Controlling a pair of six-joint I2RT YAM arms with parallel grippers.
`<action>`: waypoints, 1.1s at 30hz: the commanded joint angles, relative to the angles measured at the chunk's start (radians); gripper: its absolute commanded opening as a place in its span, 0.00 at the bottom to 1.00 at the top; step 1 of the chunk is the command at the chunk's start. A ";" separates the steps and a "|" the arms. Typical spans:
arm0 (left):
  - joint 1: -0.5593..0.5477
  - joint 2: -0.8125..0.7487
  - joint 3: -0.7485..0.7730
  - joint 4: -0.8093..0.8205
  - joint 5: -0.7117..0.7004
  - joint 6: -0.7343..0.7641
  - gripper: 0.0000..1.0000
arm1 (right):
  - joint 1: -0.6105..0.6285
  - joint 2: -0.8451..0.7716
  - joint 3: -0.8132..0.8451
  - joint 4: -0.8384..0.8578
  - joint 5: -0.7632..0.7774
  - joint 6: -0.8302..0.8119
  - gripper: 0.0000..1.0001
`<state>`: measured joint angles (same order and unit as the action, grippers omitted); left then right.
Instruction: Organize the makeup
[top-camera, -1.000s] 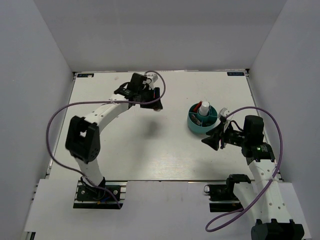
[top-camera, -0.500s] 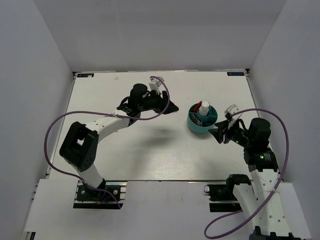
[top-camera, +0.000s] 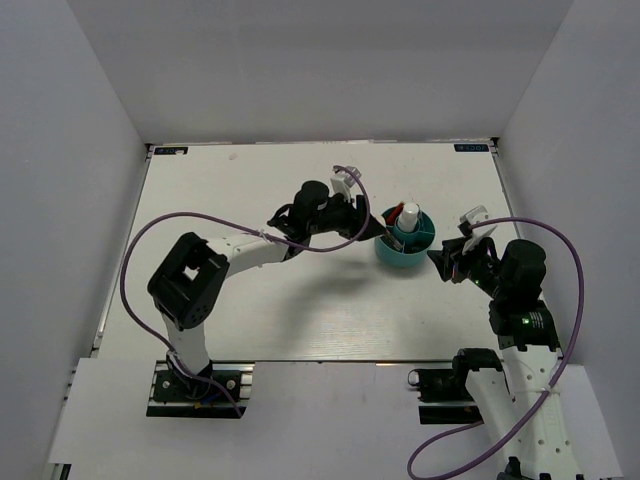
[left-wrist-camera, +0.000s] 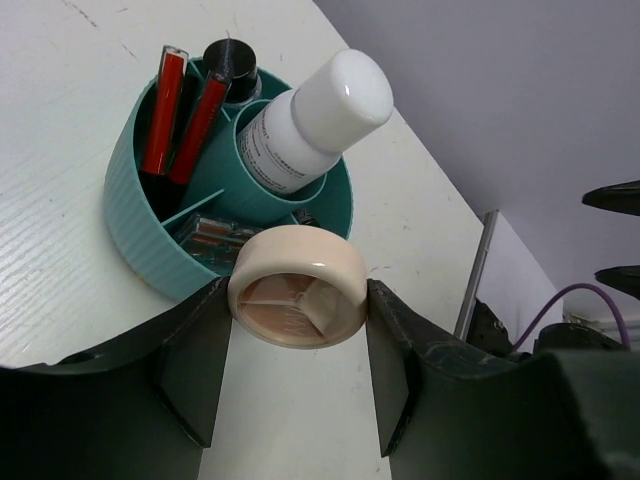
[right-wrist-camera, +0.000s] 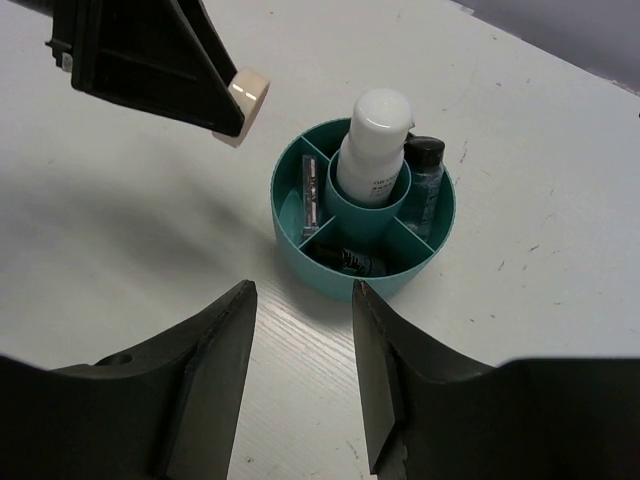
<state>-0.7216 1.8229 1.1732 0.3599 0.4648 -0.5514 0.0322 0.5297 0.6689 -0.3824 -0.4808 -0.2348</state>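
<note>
Where the left jaws close, the beige compact (left-wrist-camera: 298, 285) sits pinched.

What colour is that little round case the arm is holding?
Cream-beige round compact, pinkish inside; clearest in the left wrist view.

Light: bright and soft, from above
Shadows: pale grey, on the table (top-camera: 300, 320)
Shine: small spot on the white bottle (left-wrist-camera: 335, 90)

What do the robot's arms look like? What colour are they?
The left arm and right arm are white tubes with chunky black joints. A purple cable loops along each. The left gripper and right gripper are black, each with two flat wedge-shaped fingers. The right arm shows a tiny green light.
</note>
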 joint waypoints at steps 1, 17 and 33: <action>-0.021 0.002 0.049 0.017 -0.077 0.024 0.27 | -0.003 -0.002 0.006 0.042 0.018 0.020 0.50; -0.067 0.108 0.126 0.005 -0.146 0.064 0.29 | -0.003 0.001 -0.006 0.053 0.030 0.032 0.50; -0.085 0.153 0.169 -0.032 -0.175 0.090 0.31 | -0.003 0.001 -0.011 0.056 0.027 0.040 0.51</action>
<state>-0.8001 1.9759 1.3010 0.3367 0.3058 -0.4850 0.0322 0.5312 0.6579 -0.3683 -0.4580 -0.2085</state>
